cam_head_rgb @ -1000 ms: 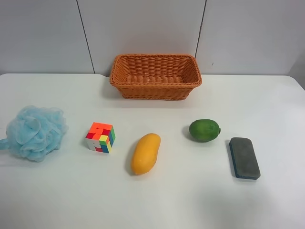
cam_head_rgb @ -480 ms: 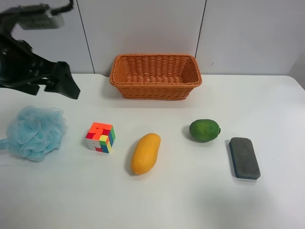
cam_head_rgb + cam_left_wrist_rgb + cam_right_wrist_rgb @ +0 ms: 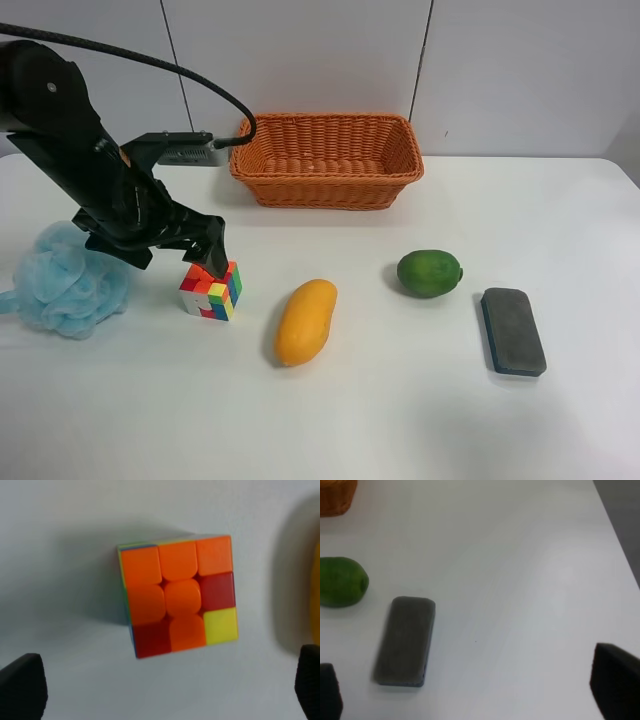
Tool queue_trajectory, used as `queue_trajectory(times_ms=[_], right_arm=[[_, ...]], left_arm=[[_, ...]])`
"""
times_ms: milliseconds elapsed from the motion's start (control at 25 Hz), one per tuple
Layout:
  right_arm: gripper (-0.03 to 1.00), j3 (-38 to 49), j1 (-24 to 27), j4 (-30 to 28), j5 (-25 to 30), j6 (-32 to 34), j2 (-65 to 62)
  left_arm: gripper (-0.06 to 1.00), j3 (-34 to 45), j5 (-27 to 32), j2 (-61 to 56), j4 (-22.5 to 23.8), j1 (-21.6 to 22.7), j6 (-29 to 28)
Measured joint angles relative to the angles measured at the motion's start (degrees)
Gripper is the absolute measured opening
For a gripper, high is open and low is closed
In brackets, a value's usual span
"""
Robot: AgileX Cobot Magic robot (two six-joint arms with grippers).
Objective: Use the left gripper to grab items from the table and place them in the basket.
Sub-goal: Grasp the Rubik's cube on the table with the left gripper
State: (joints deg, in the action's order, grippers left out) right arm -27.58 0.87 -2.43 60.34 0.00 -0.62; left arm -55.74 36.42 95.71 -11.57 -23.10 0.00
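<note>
From my station, the left arm (image 3: 70, 150) hangs low over the puzzle cube (image 3: 212, 290). The left jaws are spread wide with nothing in them. On the left wrist feed the two dark fingertips (image 3: 20, 685) sit far apart at the frame's corners, and the cube's orange face lies between them, untouched. One fingertip in the high view overlaps the cube's top edge; I cannot tell whether it makes contact.

The cube rests on the white desk (image 3: 400, 430) between the blue mesh pouf (image 3: 60, 290) and the mango (image 3: 305, 322). Past the mango lie the green fruit (image 3: 429, 273) and the grey eraser (image 3: 513, 331). The wicker basket (image 3: 326, 190) stands at the desk's far edge, well apart from all five.

The right jaws are wide open and empty too, their fingertips (image 3: 615, 680) above bare desk, with the eraser between them and nearer one side.
</note>
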Motion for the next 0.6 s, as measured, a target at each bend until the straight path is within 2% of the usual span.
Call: queue_trajectory(times_ms=[160, 400, 600], right_arm=[[0.99, 0.0, 0.0, 0.0, 0.0, 0.0, 0.0], [0.99, 0.0, 0.0, 0.0, 0.0, 0.0, 0.0], [0.99, 0.0, 0.0, 0.0, 0.0, 0.0, 0.0]], left_arm=[[0.99, 0.0, -3.36, 1.92, -0.9, 0.0, 0.0], [0.99, -0.04, -4.79, 5.9, -2.02, 0.0, 0.0], [0.99, -0.04, -7.79, 9.09, -3.35, -1.85, 0.0]])
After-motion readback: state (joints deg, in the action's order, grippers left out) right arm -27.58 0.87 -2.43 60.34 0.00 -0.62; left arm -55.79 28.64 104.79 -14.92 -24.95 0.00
